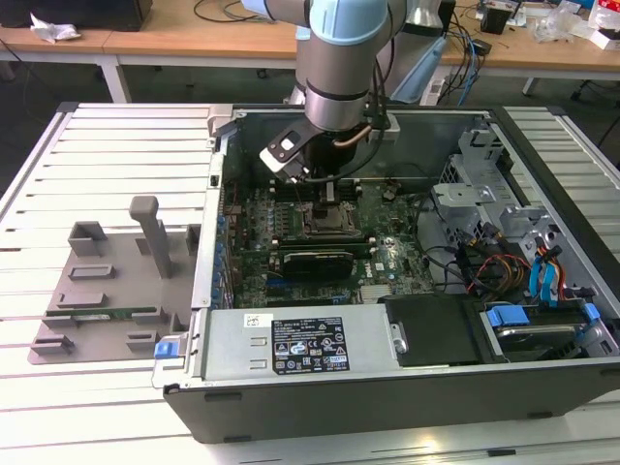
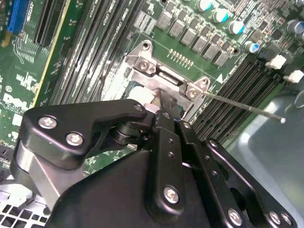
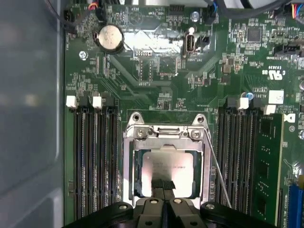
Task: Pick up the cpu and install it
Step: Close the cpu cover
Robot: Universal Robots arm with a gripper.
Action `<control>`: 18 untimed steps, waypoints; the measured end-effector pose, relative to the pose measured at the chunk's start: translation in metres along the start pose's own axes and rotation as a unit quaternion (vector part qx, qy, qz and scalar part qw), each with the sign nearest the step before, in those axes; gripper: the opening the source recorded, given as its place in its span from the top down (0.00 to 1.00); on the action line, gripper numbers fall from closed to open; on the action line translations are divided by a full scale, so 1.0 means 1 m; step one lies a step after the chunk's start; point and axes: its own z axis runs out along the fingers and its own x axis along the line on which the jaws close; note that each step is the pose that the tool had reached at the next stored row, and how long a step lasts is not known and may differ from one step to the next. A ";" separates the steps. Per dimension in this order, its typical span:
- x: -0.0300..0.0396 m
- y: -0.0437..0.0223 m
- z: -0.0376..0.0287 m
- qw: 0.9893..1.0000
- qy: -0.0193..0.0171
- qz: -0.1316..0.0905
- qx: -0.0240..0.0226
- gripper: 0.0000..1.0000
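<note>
The cpu (image 3: 168, 164), a small square chip with a pale silver top, lies flat inside the socket frame (image 3: 165, 133) on the green motherboard. My gripper (image 3: 164, 184) is directly over the chip's edge, its two black fingers pressed together with nothing between them. In the second wrist view the gripper (image 2: 164, 108) covers most of the socket frame (image 2: 156, 78), leaving a pale corner of the cpu (image 2: 139, 93) exposed. In the exterior view the gripper (image 1: 327, 194) reaches down into the open computer case above the socket (image 1: 327, 225).
A thin metal lever (image 3: 216, 166) stands up beside the socket. Memory slots flank it, with a green stick (image 3: 268, 161) in one. The case holds a power supply (image 1: 300, 344) and drive cages (image 1: 504, 194). A grey fixture (image 1: 107, 291) lies at the exterior view's left.
</note>
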 end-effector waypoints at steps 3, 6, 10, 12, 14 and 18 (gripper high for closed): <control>-0.0001 0.0017 -0.0060 1.000 0.000 0.000 0.000 0.89; -0.0003 0.0061 -0.0081 1.000 0.000 0.000 0.000 0.89; -0.0003 0.0079 -0.0129 1.000 0.000 0.000 0.000 0.89; -0.0003 0.0080 -0.0144 1.000 0.000 0.000 0.000 0.89; -0.0003 0.0079 -0.0159 1.000 0.000 0.000 0.000 0.89; -0.0004 0.0086 -0.0239 1.000 0.000 0.000 0.000 0.89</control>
